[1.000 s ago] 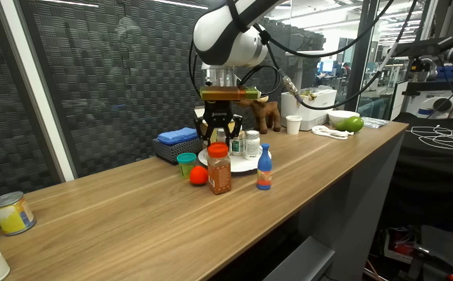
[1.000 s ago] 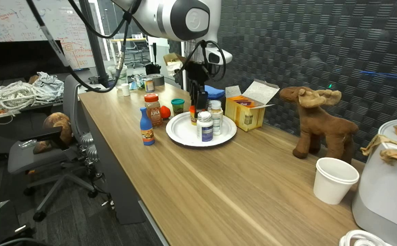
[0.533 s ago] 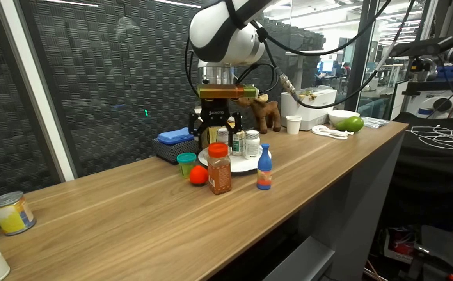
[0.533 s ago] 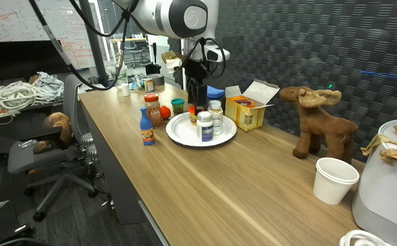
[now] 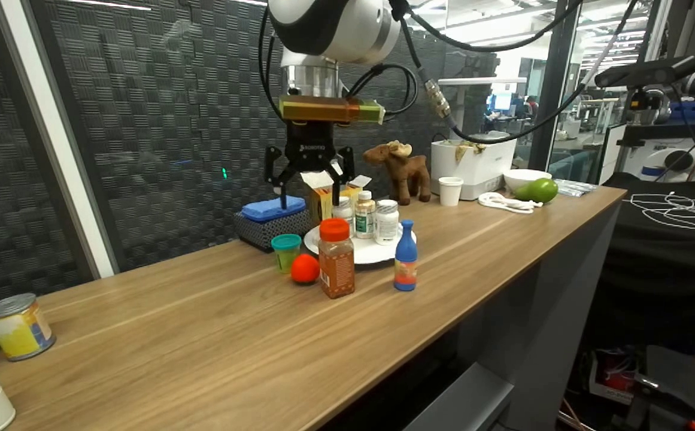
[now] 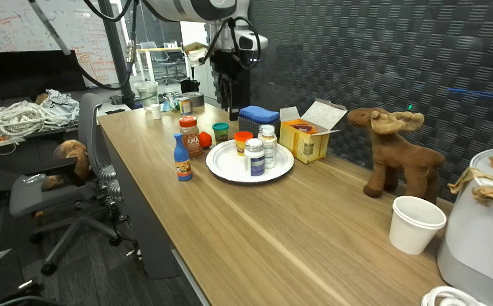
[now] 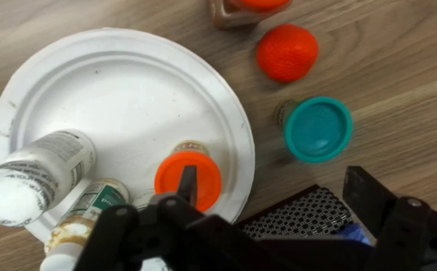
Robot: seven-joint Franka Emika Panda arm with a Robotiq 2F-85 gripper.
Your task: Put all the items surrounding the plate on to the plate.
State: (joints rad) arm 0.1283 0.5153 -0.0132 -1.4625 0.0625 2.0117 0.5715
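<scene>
Black and empty, the gripper [image 5: 309, 199] hangs above the wooden table [image 5: 203, 335] near the white plate [image 7: 128, 98], its jaws spread wide, holding nothing and, as far as both exterior views show, touching nothing. In the wrist view one jaw shows in front of an orange-lidded tub [image 7: 207, 180], which sits upright on the plate together with three pill bottles [image 5: 365, 218]. I take the step in hand to be the gap between one item and the next, with roughly half the job done. Near the plate but off it are a teal-lidded tub [image 7: 318, 129], a red-orange fruit [image 7: 287, 52], a spice jar [image 5: 336, 263] and a blue bottle [image 5: 406, 257], all left to bring over. The teal-lidded tub looks handiest next: it would call for shifting across, lowering with a jaw on each side, closing gently, then lifting over the rim to the plate's bare part, away from the pill bottles.
</scene>
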